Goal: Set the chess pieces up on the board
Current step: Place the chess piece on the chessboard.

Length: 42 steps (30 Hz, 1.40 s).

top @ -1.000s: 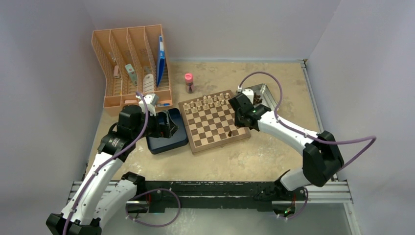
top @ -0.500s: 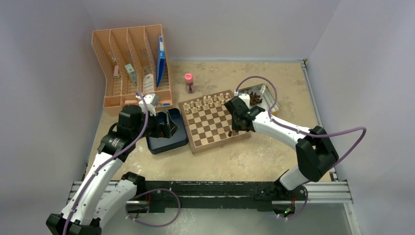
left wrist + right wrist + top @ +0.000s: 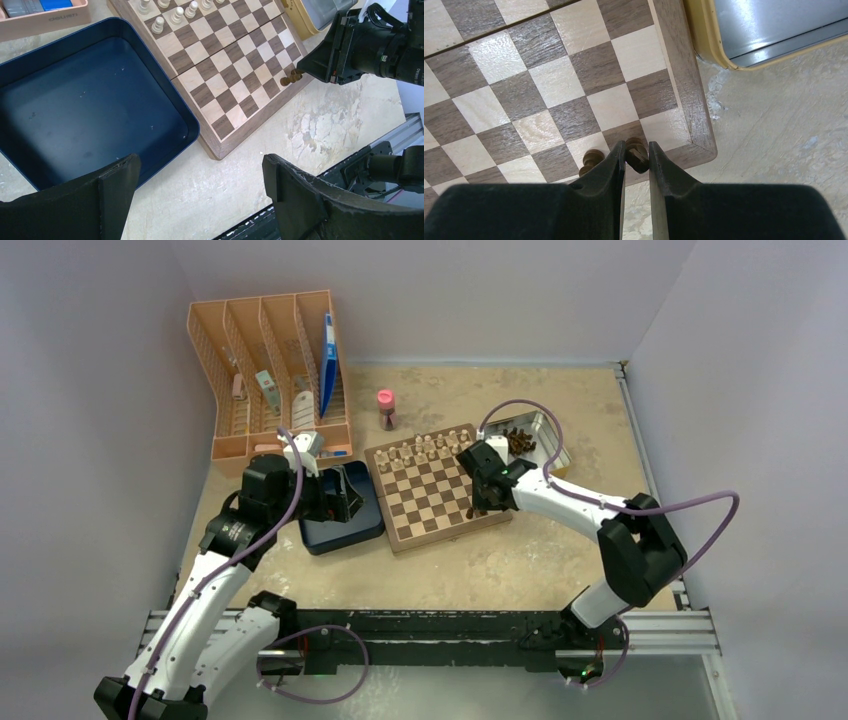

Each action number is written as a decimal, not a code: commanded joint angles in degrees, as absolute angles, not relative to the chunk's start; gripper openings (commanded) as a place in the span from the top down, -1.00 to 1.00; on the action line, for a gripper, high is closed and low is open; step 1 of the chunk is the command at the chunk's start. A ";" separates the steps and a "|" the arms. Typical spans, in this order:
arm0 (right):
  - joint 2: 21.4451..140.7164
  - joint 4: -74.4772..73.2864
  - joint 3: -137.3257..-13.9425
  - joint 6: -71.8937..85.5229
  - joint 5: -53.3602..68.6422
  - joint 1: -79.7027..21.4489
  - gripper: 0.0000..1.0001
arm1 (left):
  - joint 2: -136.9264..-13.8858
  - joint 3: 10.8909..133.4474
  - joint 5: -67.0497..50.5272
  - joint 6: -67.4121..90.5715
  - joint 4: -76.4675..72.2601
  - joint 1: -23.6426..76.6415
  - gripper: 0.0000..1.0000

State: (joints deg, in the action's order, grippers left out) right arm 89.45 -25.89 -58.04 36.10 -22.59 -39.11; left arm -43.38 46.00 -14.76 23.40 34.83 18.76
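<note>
Since a second ago the right arm has come down a little over the near right corner of the board (image 3: 425,495), while the left arm has stayed where it was. Now the right gripper (image 3: 637,150) has its two fingers pressed onto a dark brown piece (image 3: 639,157), which sits right between the fingertips, above the corner squares just inside the wooden border; whether its base touches the wood I cannot tell. Just to its left, outside the fingers, a second dark piece (image 3: 592,159) stands on the same edge row. More dark pieces (image 3: 518,441) lie heaped in the tray, and the pale pieces (image 3: 420,450) line the far rows. The left gripper (image 3: 200,167) hangs with its fingers spread wide, holding nothing, over the edge of the dark blue box (image 3: 75,110) beside the board
</note>
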 commanded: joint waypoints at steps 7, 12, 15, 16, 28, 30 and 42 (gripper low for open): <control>89.47 -24.84 -57.48 37.90 -22.47 -39.71 0.62 | -42.65 46.13 -15.29 23.03 32.17 18.46 -0.85; 89.57 -25.15 -57.74 38.16 -22.28 -39.99 0.62 | -42.63 46.10 -15.36 23.04 32.17 18.41 -0.85; 89.60 -25.52 -57.83 38.24 -22.59 -40.09 0.59 | -42.43 46.06 -15.30 23.03 32.17 18.46 -0.85; 89.64 -25.61 -57.83 38.37 -22.65 -40.09 0.58 | -42.43 46.05 -15.29 23.03 32.17 18.46 -0.85; 89.32 -26.50 -58.57 39.20 -23.36 -40.17 0.35 | -42.37 46.07 -15.26 23.03 32.20 18.46 -0.85; 89.13 -26.68 -58.83 39.31 -23.47 -40.17 0.34 | -42.30 46.13 -15.26 23.03 32.17 18.46 -0.85; 86.48 -30.04 -62.43 40.35 -25.88 -40.21 0.35 | -42.49 46.06 -15.47 23.03 32.17 18.44 -0.85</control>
State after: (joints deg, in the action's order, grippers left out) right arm 89.60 -27.92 -58.98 39.05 -23.27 -39.86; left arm -43.09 46.00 -14.76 23.40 34.83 18.76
